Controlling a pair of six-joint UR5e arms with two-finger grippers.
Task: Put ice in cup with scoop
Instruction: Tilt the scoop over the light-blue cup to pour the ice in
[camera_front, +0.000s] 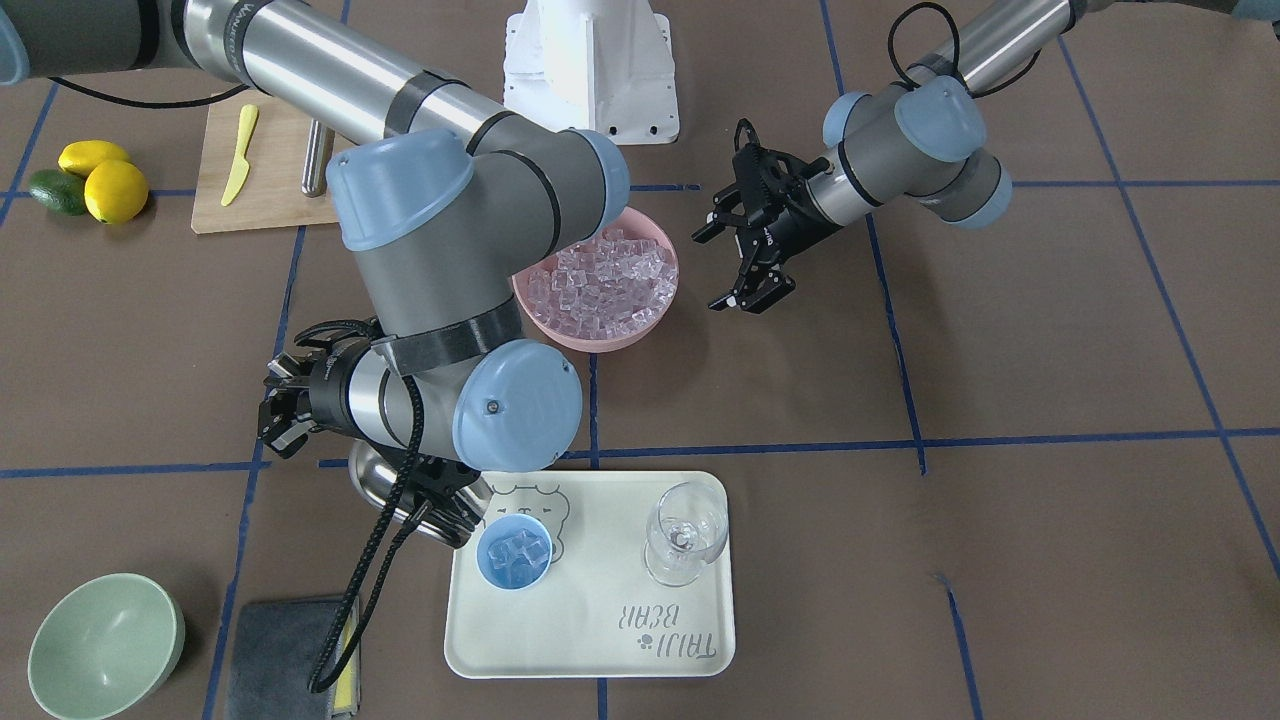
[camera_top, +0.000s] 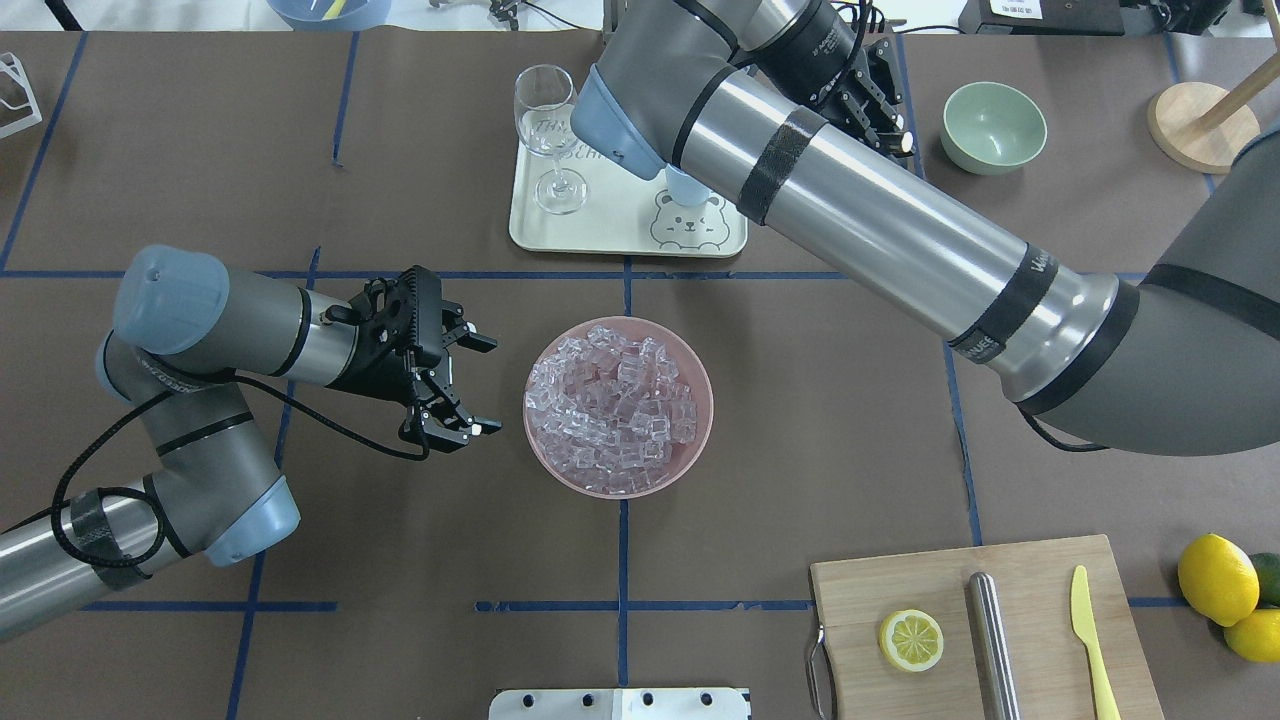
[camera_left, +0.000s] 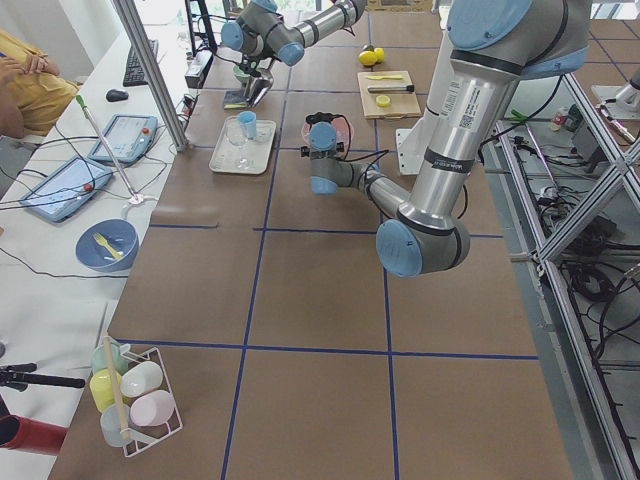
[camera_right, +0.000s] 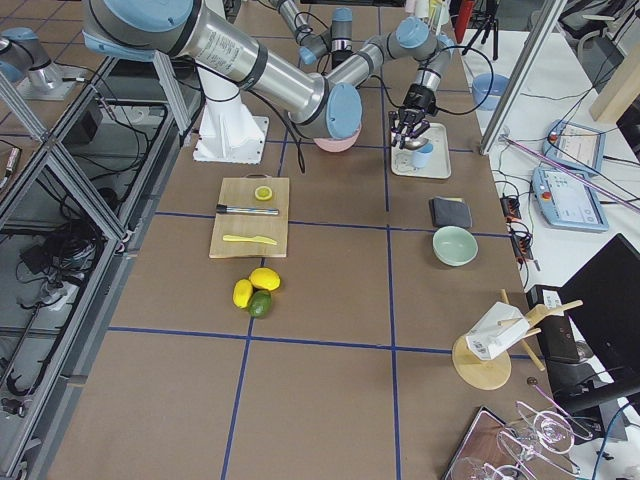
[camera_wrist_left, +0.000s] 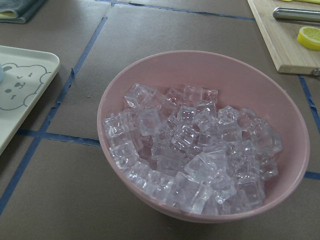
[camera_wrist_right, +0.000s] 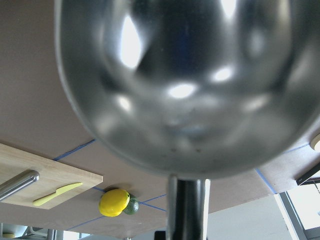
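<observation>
The ice (camera_front: 610, 280) fills a pink bowl (camera_top: 545, 440) at the table's middle and is close up in the left wrist view (camera_wrist_left: 195, 150). The light-blue cup (camera_front: 514, 552) stands on the cream tray (camera_front: 600, 640) with a few cubes in it. The arm mostly hides the cup from overhead (camera_top: 683, 188). The steel scoop (camera_front: 375, 480) hangs high beside the cup at the tray's corner and fills the right wrist view (camera_wrist_right: 185, 85). My right gripper (camera_front: 280, 420) is shut on its handle. My left gripper (camera_top: 488, 387) is open and empty beside the pink bowl.
A clear wine glass (camera_front: 685, 535) stands on the tray next to the cup. A pale-green bowl (camera_front: 105, 645) and a grey cloth (camera_front: 285, 655) lie beyond the scoop. A cutting board (camera_top: 900, 580) with knife, steel cylinder and lemon slice, and whole lemons (camera_top: 1215, 578), sit near the robot's right.
</observation>
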